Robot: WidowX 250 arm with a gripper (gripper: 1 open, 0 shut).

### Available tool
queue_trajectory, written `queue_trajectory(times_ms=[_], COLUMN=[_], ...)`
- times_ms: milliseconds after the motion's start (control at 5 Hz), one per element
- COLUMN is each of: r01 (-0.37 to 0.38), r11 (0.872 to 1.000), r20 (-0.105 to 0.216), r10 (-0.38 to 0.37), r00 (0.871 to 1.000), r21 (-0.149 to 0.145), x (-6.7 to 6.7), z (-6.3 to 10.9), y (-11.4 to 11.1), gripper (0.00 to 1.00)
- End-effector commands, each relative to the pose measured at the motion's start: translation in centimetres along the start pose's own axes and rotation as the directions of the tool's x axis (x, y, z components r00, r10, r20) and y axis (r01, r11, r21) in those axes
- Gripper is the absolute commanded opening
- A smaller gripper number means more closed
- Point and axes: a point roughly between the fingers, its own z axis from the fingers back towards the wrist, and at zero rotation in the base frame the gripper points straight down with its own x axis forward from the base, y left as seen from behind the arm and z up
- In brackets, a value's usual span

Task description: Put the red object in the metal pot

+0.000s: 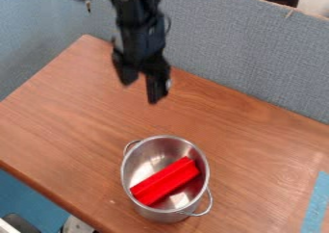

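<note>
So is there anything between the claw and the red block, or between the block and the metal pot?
Nothing visible stands in the way: only bare wooden table shows between the open claw and the metal pot, and the red block already lies inside it.

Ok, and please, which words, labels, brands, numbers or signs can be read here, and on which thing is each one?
None can be read.
The red block and the metal pot show no text.
The tool is too blurred to tell.
</note>
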Motion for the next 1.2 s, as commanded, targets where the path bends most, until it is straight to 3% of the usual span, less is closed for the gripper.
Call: queue_trajectory(times_ms=[0,200,400,600,800,1000], r01=[-0.150,-0.317,-0.428,-0.504,-0.516,-0.508], r11=[0.988,0.948,0.903,0.864,0.856,0.861], r20=[0.056,0.052,0.057,0.035,0.029,0.031], r10=[0.151,0.317,0.429,0.504,0.516,0.507], r00=[0.987,0.947,0.902,0.863,0.856,0.861], r21=[-0.027,-0.002,-0.033,-0.028,0.002,0.014], x=[-1.6,-3.8,-5.9,-6.1,-6.4,-7.5], z=[3.1,3.7,3.3,2.3,1.6,1.5], y=[-3.6,-7.2,-10.5,-10.8,-11.0,-9.3], gripper=[1.00,1.00,1.00,1.00,1.00,1.00])
